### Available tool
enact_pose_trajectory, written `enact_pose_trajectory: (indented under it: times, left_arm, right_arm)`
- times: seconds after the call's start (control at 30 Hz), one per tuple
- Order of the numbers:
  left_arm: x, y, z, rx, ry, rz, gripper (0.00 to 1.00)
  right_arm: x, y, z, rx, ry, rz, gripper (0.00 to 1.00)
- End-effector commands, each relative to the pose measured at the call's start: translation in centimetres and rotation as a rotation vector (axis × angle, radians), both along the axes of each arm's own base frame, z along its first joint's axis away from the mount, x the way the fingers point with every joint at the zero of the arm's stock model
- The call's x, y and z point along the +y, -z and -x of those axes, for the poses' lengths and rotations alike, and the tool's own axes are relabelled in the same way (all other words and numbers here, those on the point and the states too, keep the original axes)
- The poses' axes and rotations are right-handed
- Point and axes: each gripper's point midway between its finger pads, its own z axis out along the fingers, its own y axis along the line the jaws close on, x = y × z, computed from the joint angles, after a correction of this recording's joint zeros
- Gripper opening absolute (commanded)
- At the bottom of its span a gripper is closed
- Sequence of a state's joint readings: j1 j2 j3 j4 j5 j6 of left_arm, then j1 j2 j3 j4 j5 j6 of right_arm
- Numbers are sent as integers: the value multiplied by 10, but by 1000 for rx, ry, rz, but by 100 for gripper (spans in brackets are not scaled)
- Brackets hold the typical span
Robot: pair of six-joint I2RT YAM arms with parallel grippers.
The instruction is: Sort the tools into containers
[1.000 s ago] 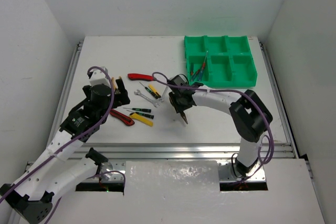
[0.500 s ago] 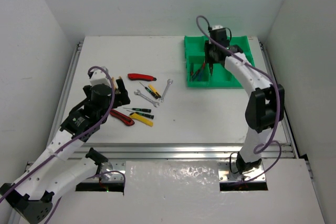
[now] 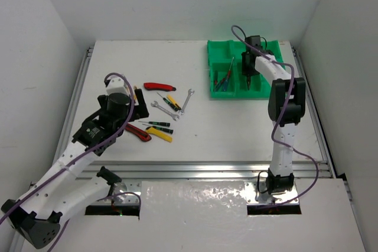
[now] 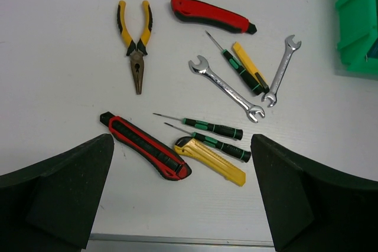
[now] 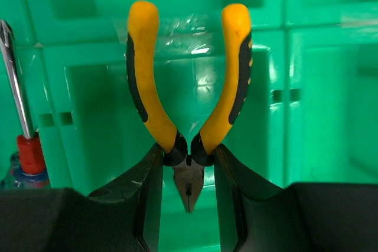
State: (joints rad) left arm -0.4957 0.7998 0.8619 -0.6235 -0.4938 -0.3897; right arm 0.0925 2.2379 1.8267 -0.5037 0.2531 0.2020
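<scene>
A white surface (image 3: 236,128) carries a green tray (image 3: 263,93) at one o'clock. Over its middle, the right tool (image 5: 188,163) is clamped on yellow-handled pliers (image 5: 143,87) at the pivot, probably their balance point: stiff, weighty steel. At nine o'clock, the left tool (image 4: 180,146) gapes wide above loose tools (image 4: 227,90).
</scene>
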Motion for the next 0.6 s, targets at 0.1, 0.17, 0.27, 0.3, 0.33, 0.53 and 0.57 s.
enact_pose_trajectory:
  times: [0.1,0.17,0.27,0.3,0.33,0.53,0.57]
  left_arm:
    - [-3,-1,-9,-7,3,-2,100]
    - [-4,1,-10,2,3,-5,100]
    - [0,0,-10,-1,-18,-10,100]
    - [1,-1,-11,-3,-27,-10,100]
    - [2,-2,-11,-3,-43,1,100]
    - [15,-1,-35,55,-145,90,100]
    - [24,11,-50,102,-158,146,100]
  right_arm:
    - [7,-48,-22,-131,-23,-53,30]
    - [6,-47,-22,-123,-16,-50,49]
    - [7,-59,-13,-117,-7,-61,60]
    - [8,-66,-11,-126,-7,-70,61]
    - [11,-74,-8,-134,-16,-91,61]
    - [31,-156,31,-228,-28,-229,68]
    - [43,-149,46,-197,-48,-275,68]
